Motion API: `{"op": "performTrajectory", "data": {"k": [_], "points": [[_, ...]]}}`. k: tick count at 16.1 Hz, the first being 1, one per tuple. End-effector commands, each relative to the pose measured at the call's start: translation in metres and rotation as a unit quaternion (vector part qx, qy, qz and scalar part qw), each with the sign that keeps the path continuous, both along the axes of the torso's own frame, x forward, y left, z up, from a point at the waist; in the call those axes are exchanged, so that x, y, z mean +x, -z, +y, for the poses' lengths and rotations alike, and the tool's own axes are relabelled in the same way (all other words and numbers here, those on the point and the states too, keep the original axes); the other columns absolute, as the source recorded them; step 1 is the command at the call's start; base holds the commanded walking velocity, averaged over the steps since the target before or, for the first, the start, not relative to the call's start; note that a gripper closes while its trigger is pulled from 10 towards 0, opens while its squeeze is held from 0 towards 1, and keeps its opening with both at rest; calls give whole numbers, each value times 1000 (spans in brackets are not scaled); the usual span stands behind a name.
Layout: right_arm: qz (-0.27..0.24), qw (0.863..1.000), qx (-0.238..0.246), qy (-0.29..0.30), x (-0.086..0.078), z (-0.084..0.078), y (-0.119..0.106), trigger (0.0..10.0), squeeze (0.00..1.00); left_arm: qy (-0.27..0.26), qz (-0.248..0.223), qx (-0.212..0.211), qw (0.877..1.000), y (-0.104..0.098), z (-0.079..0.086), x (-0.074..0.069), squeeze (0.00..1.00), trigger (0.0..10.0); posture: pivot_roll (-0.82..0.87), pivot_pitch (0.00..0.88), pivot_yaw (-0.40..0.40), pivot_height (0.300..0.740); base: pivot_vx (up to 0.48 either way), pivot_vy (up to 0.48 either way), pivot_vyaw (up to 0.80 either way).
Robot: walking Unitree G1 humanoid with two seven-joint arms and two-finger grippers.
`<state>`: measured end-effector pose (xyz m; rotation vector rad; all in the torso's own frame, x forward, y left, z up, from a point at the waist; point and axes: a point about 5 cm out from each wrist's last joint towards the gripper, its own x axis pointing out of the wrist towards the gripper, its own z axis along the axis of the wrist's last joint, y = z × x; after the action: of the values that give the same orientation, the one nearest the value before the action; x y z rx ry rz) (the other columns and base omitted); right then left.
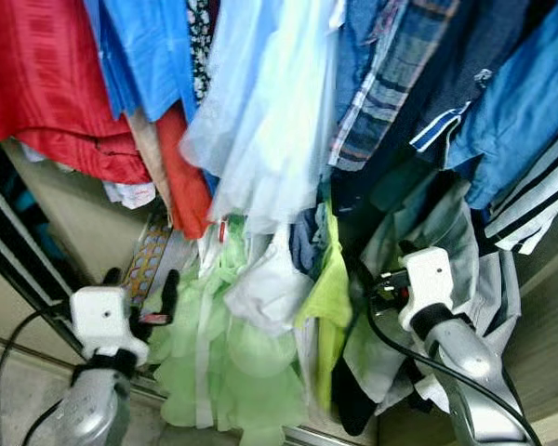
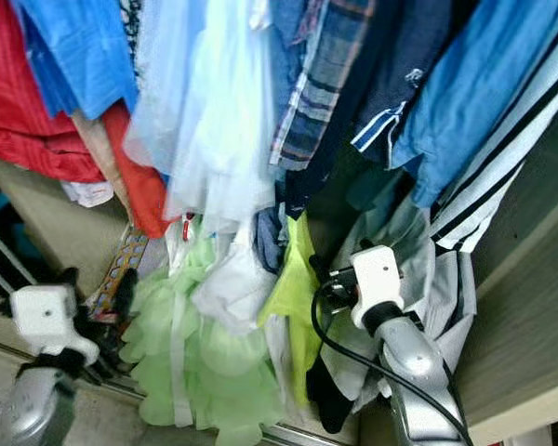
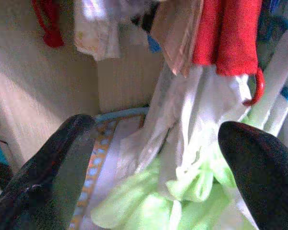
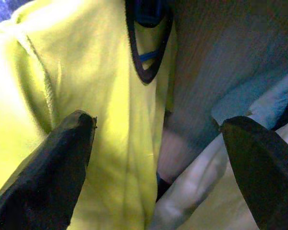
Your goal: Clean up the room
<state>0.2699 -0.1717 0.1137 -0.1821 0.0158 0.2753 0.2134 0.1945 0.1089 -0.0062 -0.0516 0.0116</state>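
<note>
Clothes hang packed in an open wardrobe. A light green frilly dress (image 1: 214, 362) hangs low in the middle, beside a white garment (image 1: 265, 288) and a yellow-green top (image 1: 330, 288) with dark trim. My left gripper (image 1: 141, 279) is open at the dress's left edge, and between its fingers (image 3: 53, 163) lie the green frills and white cloth, untouched. My right gripper (image 1: 377, 283) is open too, pointing into the clothes, where the yellow-green top (image 4: 110, 96) lies close in front of its fingers (image 4: 48, 167). Neither gripper holds anything.
Above hang a red garment (image 1: 37, 84), blue shirts (image 1: 149, 46), a pale sheer dress (image 1: 260, 111), a plaid shirt (image 1: 391, 84) and a striped top (image 1: 539, 204). A grey garment (image 1: 465, 242) drapes by my right arm. A wooden wardrobe wall (image 1: 549, 344) is at the right, a door track (image 1: 9, 344) at the left.
</note>
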Motion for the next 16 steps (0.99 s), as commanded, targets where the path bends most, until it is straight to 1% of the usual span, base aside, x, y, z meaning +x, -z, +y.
{"op": "performTrajectory", "data": {"k": [1, 2, 3, 4, 5, 6, 7, 8, 10, 12, 13, 14, 16], "points": [[-40, 999, -5, 18, -2, -8, -13, 10000, 0, -7, -4, 11, 1000, -5, 3, -4, 0, 10000, 1, 0, -54, 740, 0, 0, 0], [-80, 996, -23, 26, -16, -15, -23, 10000, 0, -35, 0, 29, 999, -2, 11, -14, 0, 10000, -10, 0, -69, 740, 0, 0, 0], [-85, 996, -27, 26, -20, -17, -24, 10000, 0, -41, 0, 36, 999, -2, 12, -16, 0, 10000, -10, 0, -69, 740, 0, 0, 0], [-76, 996, -34, 24, -36, -21, -19, 10000, 0, -50, 1, 30, 998, -3, 12, -22, 0, 10000, -21, 0, -71, 740, 0, 0, 0], [-58, 996, -61, 13, -60, -24, -5, 10000, 0, -49, -2, 19, 999, -2, 10, -27, 0, 10000, -27, 0, -66, 740, 0, 0, 0], [-51, 997, -64, 11, -67, -25, 0, 10000, 0, -52, -2, 22, 998, -2, 10, -28, 0, 10000, -28, 0, -63, 740, 0, 0, 0], [-49, 997, -60, 13, -69, -26, 0, 10000, 0, -55, 1, 21, 998, -3, 11, -28, 0, 10000, -29, 0, -61, 740, 0, 0, 0], [-50, 998, -22, 21, -70, -25, -3, 10000, 0, -47, 2, 22, 999, -9, 9, -25, 0, 10000, -36, 0, -44, 740, 0, 0, 0], [-64, 998, -13, 26, -66, -23, -11, 10000, 0, -39, 5, 24, 999, -12, 8, -26, 0, 10000, -42, 3, -39, 740, 0, 0, 0], [-75, 997, -7, 25, -59, -17, -17, 10000, 0, -44, 11, 23, 999, -9, 10, -24, 0, 10000, -37, 0, -30, 740, 0, 0, 0], [-76, 996, 0, 38, -53, -16, -20, 10000, 0, -46, 26, 16, 998, -8, 7, -25, 0, 10000, -31, 0, -30, 740, 0, 0, 0], [-67, 997, 7, 48, -52, -15, -20, 10000, 0, -33, 30, 18, 999, -10, 2, -28, 0, 10000, -23, 0, -37, 740, 0, 0, 0], [-58, 997, 10, 54, -44, -7, -26, 10000, 0, -2, 31, 20, 999, -15, -7, -28, 0, 10000, -26, 0, -39, 740, 0, 0, 0]]}}
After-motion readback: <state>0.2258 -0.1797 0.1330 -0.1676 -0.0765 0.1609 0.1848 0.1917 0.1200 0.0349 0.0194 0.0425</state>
